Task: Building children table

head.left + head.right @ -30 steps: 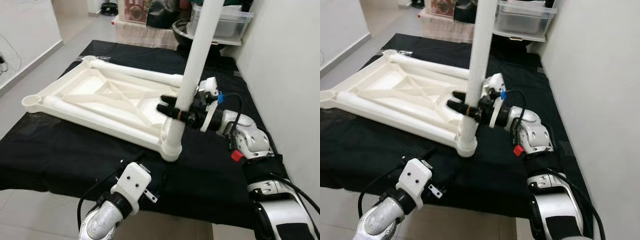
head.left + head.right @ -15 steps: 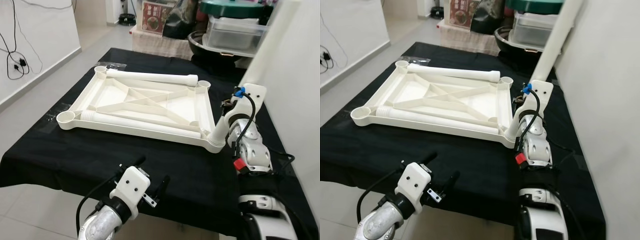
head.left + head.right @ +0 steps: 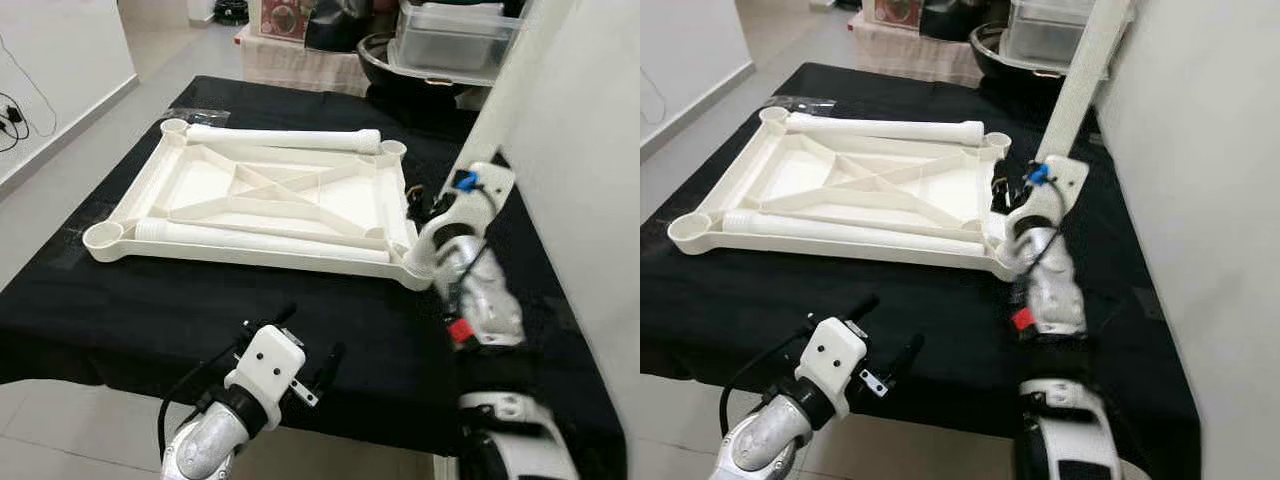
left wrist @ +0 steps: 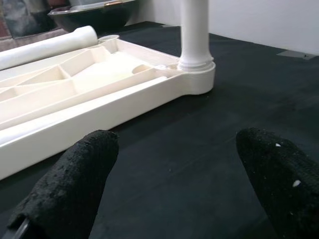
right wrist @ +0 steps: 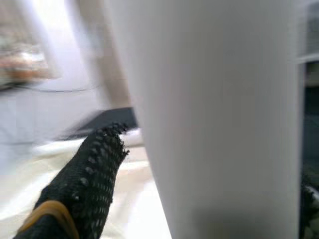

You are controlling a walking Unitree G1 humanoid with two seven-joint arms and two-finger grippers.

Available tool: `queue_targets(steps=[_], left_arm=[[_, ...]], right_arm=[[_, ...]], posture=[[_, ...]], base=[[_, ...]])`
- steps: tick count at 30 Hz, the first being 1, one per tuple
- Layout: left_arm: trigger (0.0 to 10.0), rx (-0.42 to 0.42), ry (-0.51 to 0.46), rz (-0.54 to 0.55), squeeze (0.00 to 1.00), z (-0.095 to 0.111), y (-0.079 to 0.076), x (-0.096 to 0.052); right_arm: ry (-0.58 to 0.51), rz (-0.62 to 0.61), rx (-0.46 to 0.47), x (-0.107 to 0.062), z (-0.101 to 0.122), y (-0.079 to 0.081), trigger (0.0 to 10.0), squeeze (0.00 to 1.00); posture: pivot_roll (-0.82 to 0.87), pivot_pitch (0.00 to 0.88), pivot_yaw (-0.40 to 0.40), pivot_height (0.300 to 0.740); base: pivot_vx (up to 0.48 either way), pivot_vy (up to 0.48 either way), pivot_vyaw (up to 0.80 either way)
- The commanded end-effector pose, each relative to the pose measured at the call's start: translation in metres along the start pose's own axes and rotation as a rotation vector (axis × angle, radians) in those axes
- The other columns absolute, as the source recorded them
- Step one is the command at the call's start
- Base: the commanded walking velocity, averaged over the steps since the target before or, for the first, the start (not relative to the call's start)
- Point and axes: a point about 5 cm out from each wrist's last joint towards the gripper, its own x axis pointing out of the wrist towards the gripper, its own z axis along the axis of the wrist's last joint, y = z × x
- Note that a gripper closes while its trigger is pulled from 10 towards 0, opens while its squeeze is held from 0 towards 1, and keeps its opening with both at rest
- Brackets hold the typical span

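Note:
An upturned white plastic table top (image 3: 250,190) lies on the black-covered table (image 3: 150,310). One white leg (image 3: 500,110) stands in its near right corner socket (image 3: 418,270) and leans up toward the wall. My right gripper (image 3: 425,215) is open around that leg low down; in the right wrist view the leg (image 5: 214,119) sits between the black fingers (image 5: 89,184). Two loose legs lie in the top, one along the far side (image 3: 285,138) and one along the near side (image 3: 260,238). My left gripper (image 3: 310,340) hovers open at the table's front edge, its fingertips (image 4: 75,179) wide apart.
A clear plastic box (image 3: 450,40) and a dark bowl (image 3: 400,65) stand behind the table. A white wall (image 3: 590,180) runs close along the right side. Bare floor (image 3: 60,120) lies to the left. Black cloth in front of the top is free.
The camera has shifted. My right wrist has swung round the standing leg, from beside it to in front of it. The left gripper stays open at the front edge.

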Motion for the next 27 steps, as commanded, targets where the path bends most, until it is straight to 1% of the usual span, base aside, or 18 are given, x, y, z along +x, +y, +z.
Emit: queue_targets(steps=[1, 2, 3, 4, 5, 6, 7, 8, 9, 11, 13, 14, 18, 21, 24, 25, 26, 27], left_arm=[[10.0, -0.009, 0.012, -0.006, 0.0, -0.002, -0.002, -0.001], [10.0, -0.009, 0.012, -0.006, 0.0, -0.002, -0.002, -0.001], [10.0, -0.009, 0.011, -0.007, 0.0, -0.002, -0.002, -0.001], [10.0, -0.009, 0.011, -0.007, 0.0, -0.002, -0.002, -0.001], [10.0, -0.009, 0.011, -0.007, 0.0, -0.002, -0.002, -0.001], [10.0, -0.007, 0.011, -0.006, 0.0, -0.002, -0.002, -0.001], [10.0, -0.007, 0.011, -0.006, 0.0, -0.002, -0.002, -0.001], [10.0, -0.007, 0.011, -0.005, 0.0, -0.002, -0.002, -0.001], [10.0, -0.007, 0.011, -0.005, 0.0, -0.002, -0.002, -0.001], [10.0, -0.008, 0.011, -0.005, 0.0, -0.002, -0.002, -0.002], [10.0, -0.007, 0.012, -0.005, 0.0, -0.002, -0.002, -0.002], [10.0, -0.008, 0.012, -0.005, 0.0, -0.002, -0.002, -0.002], [10.0, -0.007, 0.013, -0.005, 0.0, -0.002, -0.002, -0.002], [10.0, -0.007, 0.013, -0.003, 0.0, -0.002, -0.002, -0.002], [10.0, -0.007, 0.013, -0.003, 0.0, -0.002, -0.002, -0.002], [10.0, -0.008, 0.013, -0.004, 0.0, -0.002, -0.002, -0.002], [10.0, -0.008, 0.013, -0.004, 0.0, -0.002, -0.002, -0.002], [10.0, -0.008, 0.013, -0.004, 0.0, -0.002, -0.002, -0.002]], right_arm=[[0.083, 0.382, 0.091, -0.001, 0.0, 0.021, 10.0, 0.0], [0.083, 0.382, 0.091, -0.001, 0.0, 0.021, 10.0, 0.0], [0.21, 0.623, 0.093, -0.015, -0.002, 0.026, 10.0, 0.0], [0.244, 0.684, 0.092, -0.02, -0.003, 0.028, 10.0, 0.0], [0.244, 0.684, 0.092, -0.02, -0.003, 0.028, 10.0, 0.0], [0.307, 0.78, 0.067, -0.025, -0.006, 0.028, 10.0, 0.0], [0.307, 0.78, 0.067, -0.025, -0.006, 0.028, 10.0, 0.0], [0.341, 0.854, 0.061, -0.03, -0.008, 0.031, 10.0, 0.0], [0.341, 0.854, 0.061, -0.03, -0.008, 0.031, 10.0, 0.0], [0.402, 1.044, 0.055, -0.037, -0.012, 0.038, 10.0, 0.0], [0.407, 1.075, 0.063, -0.036, -0.013, 0.038, 10.0, 0.0], [0.386, 1.045, 0.056, -0.031, -0.013, 0.04, 0.0, 0.0], [0.364, 1.011, 0.041, -0.022, -0.013, 0.042, 0.0, 0.0], [0.315, 0.772, -0.031, -0.007, -0.018, 0.034, 0.0, 0.0], [0.302, 0.71, -0.044, -0.005, -0.019, 0.031, 0.0, 0.0], [0.291, 0.574, -0.075, -0.002, -0.021, 0.022, 0.0, 0.0], [0.283, 0.479, -0.097, 0.0, -0.023, 0.016, 0.0, 0.0], [0.283, 0.479, -0.097, 0.0, -0.023, 0.016, 0.0, 0.0]], posture=[[0.1, 0.067, -0.12, 0.74], [0.1, 0.067, -0.12, 0.74], [0.1, 0.067, -0.121, 0.74], [0.1, 0.067, -0.121, 0.74], [0.1, 0.067, -0.121, 0.74], [0.1, 0.066, -0.126, 0.74], [0.1, 0.066, -0.126, 0.74], [0.1, 0.066, -0.126, 0.74], [0.1, 0.066, -0.126, 0.74], [0.11, 0.065, -0.126, 0.74], [0.11, 0.065, -0.126, 0.74], [0.11, 0.064, -0.126, 0.74], [0.11, 0.064, -0.126, 0.74], [0.11, 0.066, -0.126, 0.74], [0.11, 0.066, -0.126, 0.74], [0.11, 0.067, -0.124, 0.74], [0.11, 0.067, -0.124, 0.74], [0.11, 0.067, -0.124, 0.74]], base=[[0.0, 0.0, 0.0], [0.0, 0.0, 0.0], [0.0, 0.0, 0.0], [0.0, 0.0, 0.0], [0.0, 0.0, 0.0], [0.0, 0.0, 0.0], [0.0, 0.0, 0.0], [0.0, 0.0, 0.0], [0.0, 0.0, 0.0], [0.0, 0.0, 0.0], [0.0, 0.0, 0.0], [0.0, 0.0, 0.0], [0.0, 0.0, 0.0], [0.0, 0.0, 0.0], [0.0, 0.0, 0.0], [0.0, 0.0, 0.0], [0.0, 0.0, 0.0], [0.0, 0.0, 0.0]])
